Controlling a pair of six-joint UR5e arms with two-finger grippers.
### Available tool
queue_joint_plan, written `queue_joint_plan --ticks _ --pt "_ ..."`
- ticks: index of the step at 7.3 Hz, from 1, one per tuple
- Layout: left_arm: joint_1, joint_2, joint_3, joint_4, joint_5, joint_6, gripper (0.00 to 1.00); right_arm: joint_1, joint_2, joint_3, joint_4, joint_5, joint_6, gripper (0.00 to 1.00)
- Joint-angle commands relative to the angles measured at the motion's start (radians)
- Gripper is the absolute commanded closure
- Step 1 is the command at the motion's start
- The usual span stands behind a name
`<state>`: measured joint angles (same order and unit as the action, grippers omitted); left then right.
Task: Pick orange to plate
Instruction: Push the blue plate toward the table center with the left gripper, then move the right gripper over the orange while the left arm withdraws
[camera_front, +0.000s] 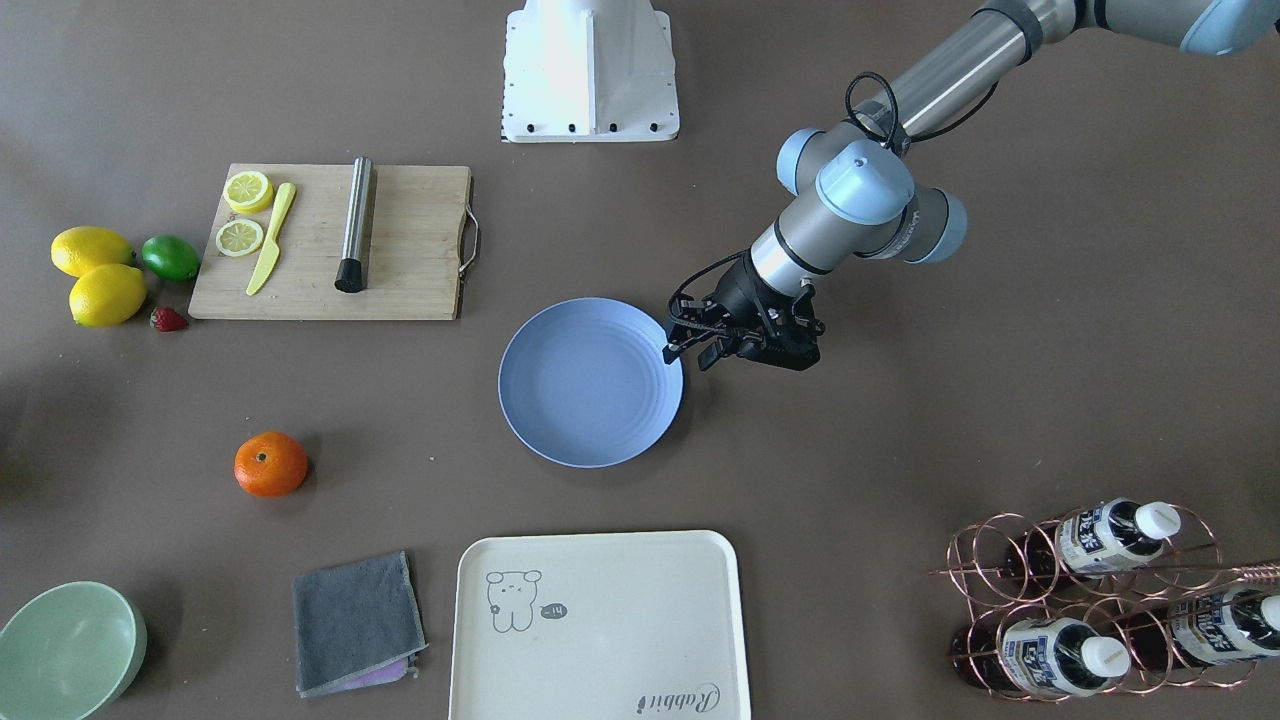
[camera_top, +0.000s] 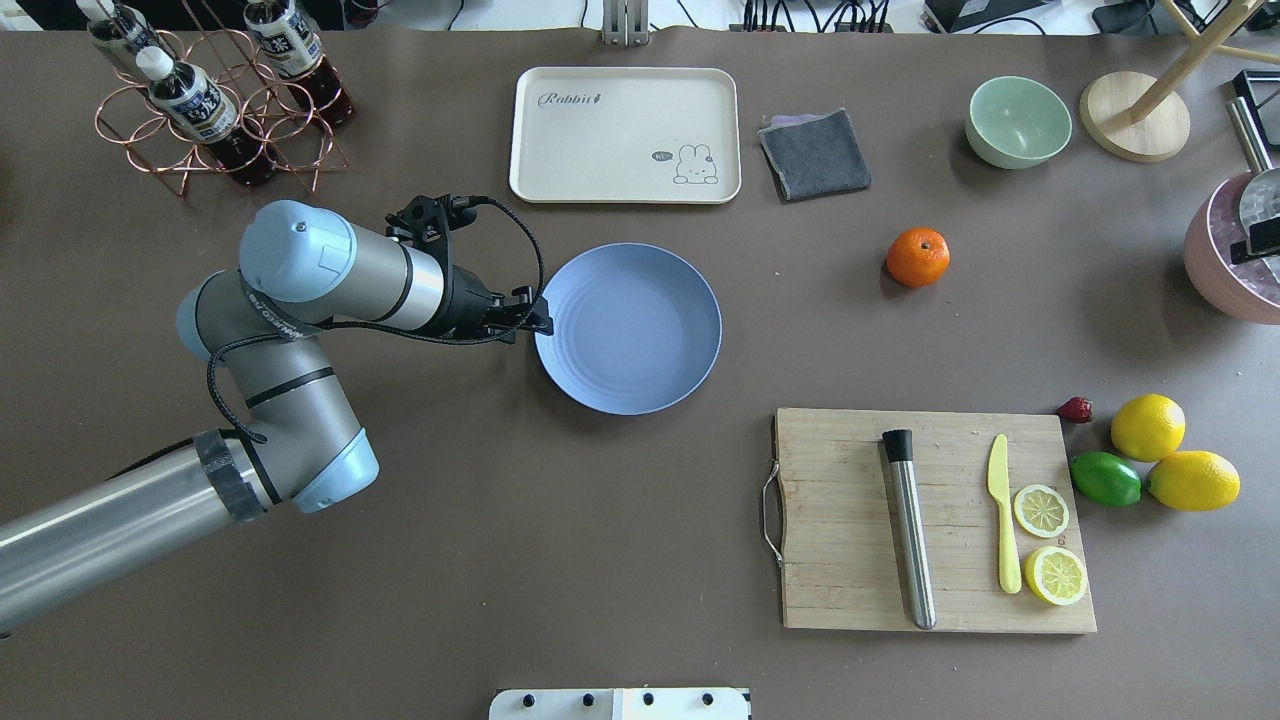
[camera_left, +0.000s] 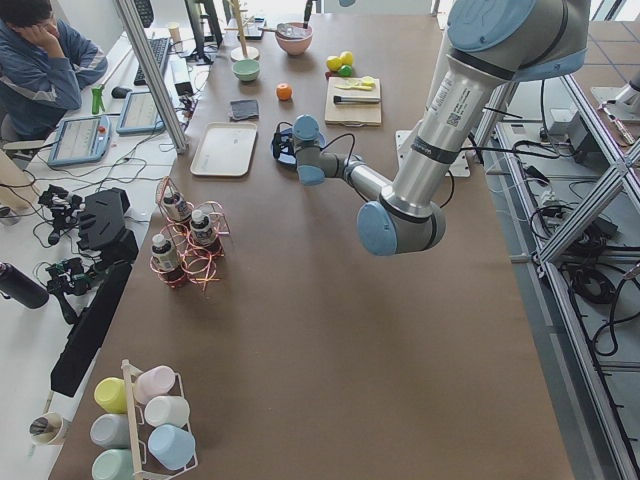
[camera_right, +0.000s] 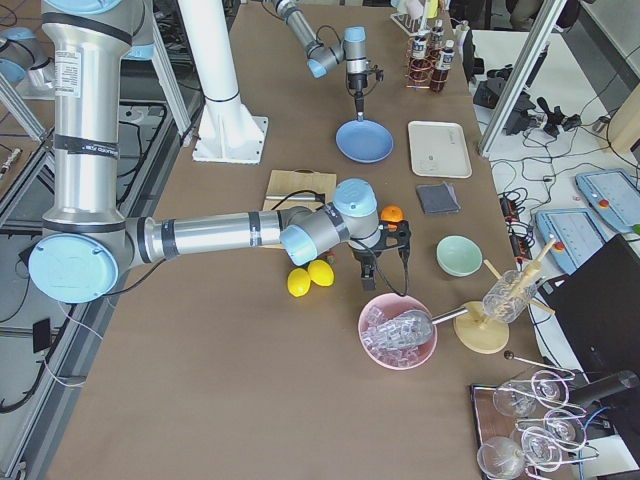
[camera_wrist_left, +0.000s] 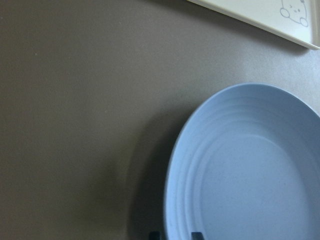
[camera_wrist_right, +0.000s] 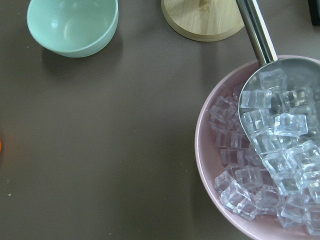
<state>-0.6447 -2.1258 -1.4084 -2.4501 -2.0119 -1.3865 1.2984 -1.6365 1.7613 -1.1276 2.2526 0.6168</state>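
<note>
The orange (camera_top: 918, 257) (camera_front: 271, 464) lies alone on the brown table, well to the right of the blue plate (camera_top: 640, 340) (camera_front: 560, 400). My left gripper (camera_top: 540, 322) (camera_front: 690, 354) sits at the plate's left rim. In the left wrist view its fingertips (camera_wrist_left: 197, 235) straddle that rim, half open, and the plate (camera_wrist_left: 250, 175) rests flat. My right gripper (camera_right: 370, 280) shows in the exterior right view, hanging above the table beside the orange (camera_right: 392, 213); I cannot tell its state. A sliver of the orange (camera_wrist_right: 0, 145) touches the right wrist view's left edge.
A cream tray (camera_top: 625, 135), grey cloth (camera_top: 815, 153) and green bowl (camera_top: 1018, 120) line the far side. A pink bowl of ice (camera_wrist_right: 215, 165) with a metal scoop stands right of the orange. A cutting board (camera_top: 850, 480), lemons and a lime (camera_top: 1105, 478) lie near right; a bottle rack (camera_top: 210, 100) far left.
</note>
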Motion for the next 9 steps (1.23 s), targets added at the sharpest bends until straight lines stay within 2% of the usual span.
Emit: queue_joint_plan --ticks 1,2,3,4,5,6,8,9 --pt "-0.134 0.085 -0.07 0.0 -0.13 0.032 0.02 -0.072 0.067 -0.006 -0.011 -0.008 0.093 0.0" --pt "-0.244 0.137 -0.099 0.0 -0.237 0.122 0.02 -0.112 0.142 -0.006 -0.068 -0.013 0.159 0.0" --pt "-0.339 0.209 -0.109 -0.001 -0.314 0.223 0.02 -0.149 0.224 -0.005 -0.175 -0.028 0.178 0.0" --pt "-0.44 0.292 -0.101 0.002 -0.388 0.391 0.02 -0.207 0.28 -0.008 -0.249 -0.068 0.179 0.0" --pt "-0.532 0.35 -0.104 0.075 -0.436 0.57 0.02 -0.252 0.356 -0.031 -0.339 -0.093 0.179 0.0" --pt "-0.617 0.392 -0.103 0.174 -0.455 0.775 0.02 -0.293 0.404 -0.055 -0.386 -0.103 0.178 0.0" --pt "-0.766 0.408 -0.101 0.436 -0.487 1.109 0.02 -0.327 0.536 -0.223 -0.382 -0.11 0.164 0.0" --pt "-0.776 0.458 -0.106 0.453 -0.476 1.2 0.02 -0.347 0.575 -0.28 -0.379 -0.113 0.164 0.0"
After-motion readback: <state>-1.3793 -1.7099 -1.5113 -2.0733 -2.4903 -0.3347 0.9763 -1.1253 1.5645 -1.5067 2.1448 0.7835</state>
